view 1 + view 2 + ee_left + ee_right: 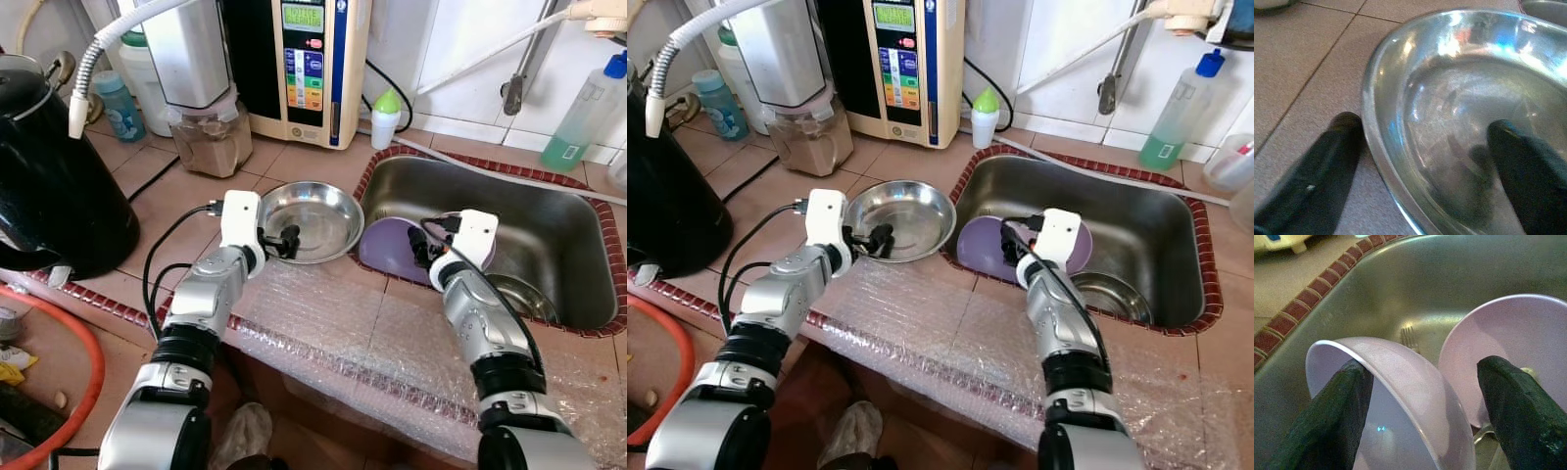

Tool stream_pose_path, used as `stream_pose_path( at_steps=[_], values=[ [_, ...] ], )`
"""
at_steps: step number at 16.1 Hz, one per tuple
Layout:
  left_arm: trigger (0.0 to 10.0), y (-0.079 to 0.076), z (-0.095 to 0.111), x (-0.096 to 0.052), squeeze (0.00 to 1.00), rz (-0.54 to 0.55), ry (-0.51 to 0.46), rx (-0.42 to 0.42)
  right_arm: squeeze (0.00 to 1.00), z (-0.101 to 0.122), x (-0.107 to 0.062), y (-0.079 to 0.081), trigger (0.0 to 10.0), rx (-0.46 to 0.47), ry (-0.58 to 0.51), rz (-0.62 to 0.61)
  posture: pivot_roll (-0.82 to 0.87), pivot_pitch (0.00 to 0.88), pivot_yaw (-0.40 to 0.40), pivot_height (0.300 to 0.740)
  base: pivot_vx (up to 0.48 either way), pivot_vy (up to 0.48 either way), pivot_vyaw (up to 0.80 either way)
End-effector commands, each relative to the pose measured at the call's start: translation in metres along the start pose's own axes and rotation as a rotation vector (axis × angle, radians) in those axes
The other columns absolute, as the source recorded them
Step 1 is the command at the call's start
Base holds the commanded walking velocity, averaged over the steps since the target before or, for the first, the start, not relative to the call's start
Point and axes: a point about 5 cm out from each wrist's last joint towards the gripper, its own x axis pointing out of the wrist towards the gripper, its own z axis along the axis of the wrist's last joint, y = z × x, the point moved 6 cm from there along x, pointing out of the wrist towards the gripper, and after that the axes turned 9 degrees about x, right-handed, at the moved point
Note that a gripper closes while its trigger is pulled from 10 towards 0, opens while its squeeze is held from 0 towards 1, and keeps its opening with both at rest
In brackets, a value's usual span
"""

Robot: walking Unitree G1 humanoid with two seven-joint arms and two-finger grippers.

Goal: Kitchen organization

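Our left gripper (286,241) straddles the steel bowl (318,217) rim, fingers spread; our right gripper (1420,396), open, straddles a purple bowl (1400,396) in the sink (549,235).

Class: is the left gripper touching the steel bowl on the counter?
Cannot tell. In the left wrist view the left gripper straddles the steel bowl rim, one finger outside, one inside, with no plain contact or gap.

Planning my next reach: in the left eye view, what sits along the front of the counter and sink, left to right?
Black kettle → left pincer → steel bowl → purple bowl → right pincer.
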Motion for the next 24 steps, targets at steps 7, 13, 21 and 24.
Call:
stream_pose_path(
  at_steps=[7, 13, 21, 24],
  values=[
    [0.0, 0.018, -0.007, -0.001, 0.0, 0.043, 0.039, -0.116, 0.0, -0.017, 0.0, -0.011, 10.0, -0.218, 0.121, 0.055, -0.12, 0.0, 0.085, 0.74, 0.0, 0.0, 0.0],
    [0.0, 0.024, -0.011, -0.002, 0.0, 0.056, 0.058, -0.177, 0.0, -0.024, -0.002, 0.01, 10.0, 0.049, 0.215, 0.186, -0.13, 0.0, 0.092, 0.74, 0.0, 0.0, 0.0],
    [0.0, 0.023, 0.003, -0.004, 0.0, 0.056, -0.033, -0.231, 0.0, 0.02, -0.001, 0.013, 10.0, 0.127, -0.042, 0.126, -0.12, 0.0, 0.086, 0.74, 0.0, 0.0, 0.0],
    [0.0, 0.019, 0.021, -0.006, 0.0, 0.04, -0.141, -0.247, 0.0, 0.039, -0.008, 0.048, 10.0, 0.207, -0.128, 0.275, -0.11, 0.0, 0.078, 0.74, 0.0, 0.0, 0.0]
  ],
)
